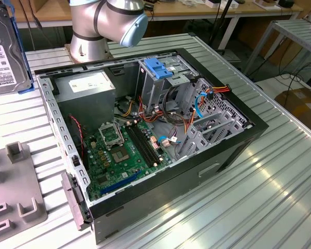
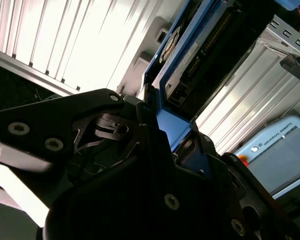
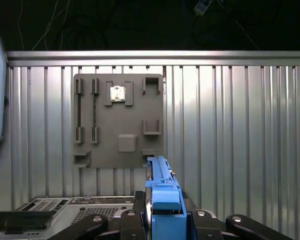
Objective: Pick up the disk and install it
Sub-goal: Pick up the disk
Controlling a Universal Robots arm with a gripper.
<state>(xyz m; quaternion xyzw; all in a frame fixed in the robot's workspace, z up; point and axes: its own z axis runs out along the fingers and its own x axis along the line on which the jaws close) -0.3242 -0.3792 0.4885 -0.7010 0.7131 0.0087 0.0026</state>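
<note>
The disk is a silver-grey hard drive with a white label in a blue bracket. It stands upright at the exterior view's far left, above the slatted table. In the first wrist view I see the disk edge-on, its blue bracket rising between the dark fingers of my gripper. In the second wrist view the gripper is shut on the disk, which reaches away from the fingers.
An open computer case lies on the table, with a motherboard, a power-supply box and a metal drive cage with a blue latch. A grey fixture plate lies beside the case. A teach pendant sits nearby.
</note>
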